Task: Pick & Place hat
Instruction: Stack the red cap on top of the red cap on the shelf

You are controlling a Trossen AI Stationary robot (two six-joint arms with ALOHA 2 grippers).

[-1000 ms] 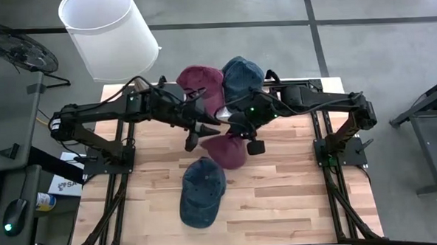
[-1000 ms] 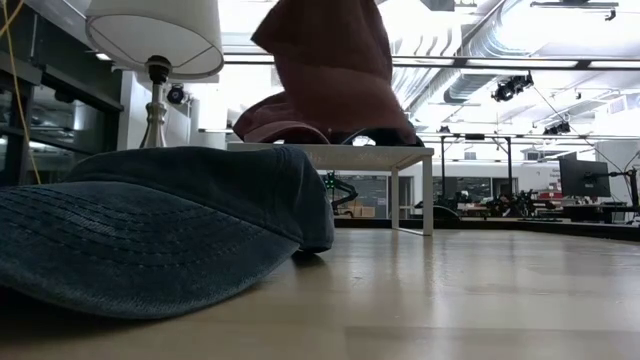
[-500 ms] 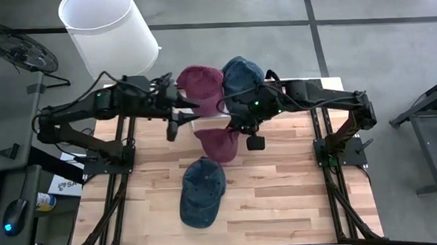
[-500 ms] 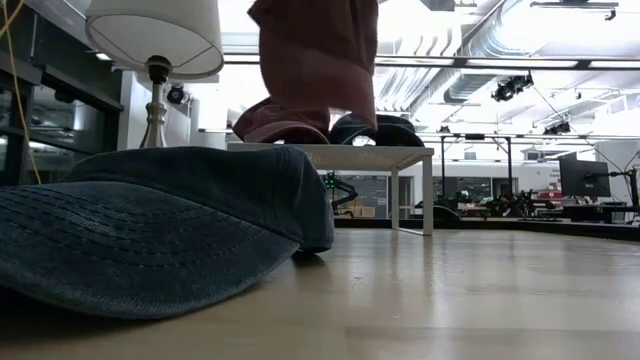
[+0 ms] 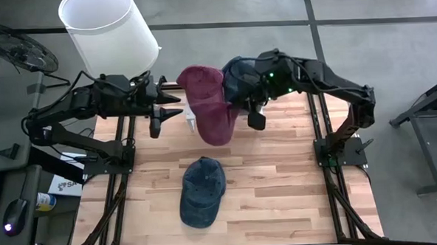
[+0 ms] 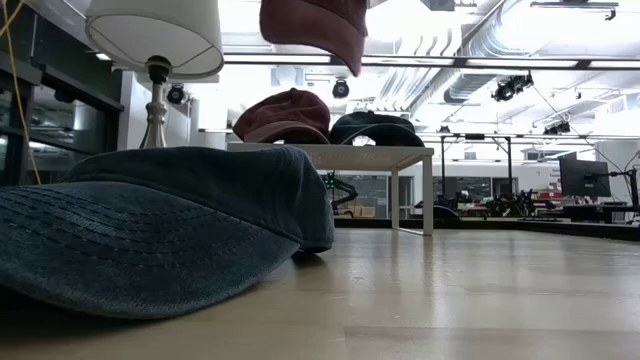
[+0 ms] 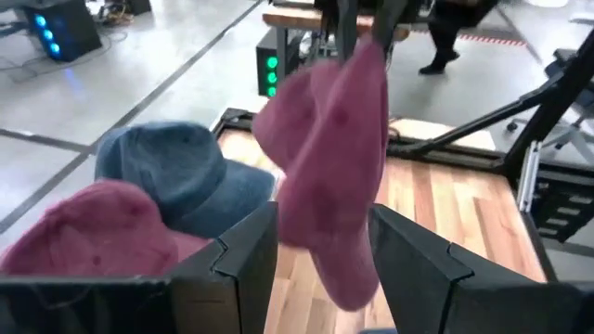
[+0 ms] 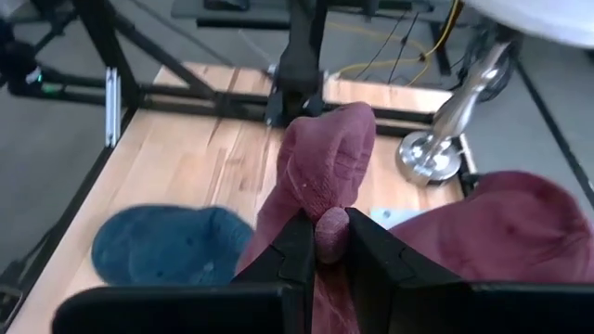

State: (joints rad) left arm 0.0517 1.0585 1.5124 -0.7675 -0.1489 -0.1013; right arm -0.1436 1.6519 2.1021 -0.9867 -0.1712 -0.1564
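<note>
A maroon hat (image 5: 215,121) hangs in the air from my right gripper (image 5: 252,115), above the table's far half; the low view shows it at the top (image 6: 318,25), clear of the wood. My right gripper (image 8: 320,249) is shut on it. My left gripper (image 5: 156,125) is open, left of the hat and apart from it; in its wrist view the hat (image 7: 336,176) shows beyond the open gripper (image 7: 320,264). A blue hat (image 5: 201,191) lies flat on the table nearer the front edge (image 6: 150,225). My right gripper pinches a small bunched fold of the maroon cloth (image 8: 332,225) between its two fingers (image 8: 290,249). Which part of the hat that fold belongs to, I cannot tell. The hat hangs slack below the gripper, lifted clear of the table.
A low white stand (image 6: 330,152) at the table's far edge carries a second maroon hat (image 5: 200,77) and a dark blue hat (image 5: 243,73). A lamp with a white shade (image 5: 107,30) stands at the far left corner, its metal base (image 8: 432,156) on the table.
My right gripper has risen and moved toward the far edge, still shut on the maroon hat, which has come up clear of the table and now hangs at stand height or above. My left gripper has drawn back toward the table's left, away from the hat.
</note>
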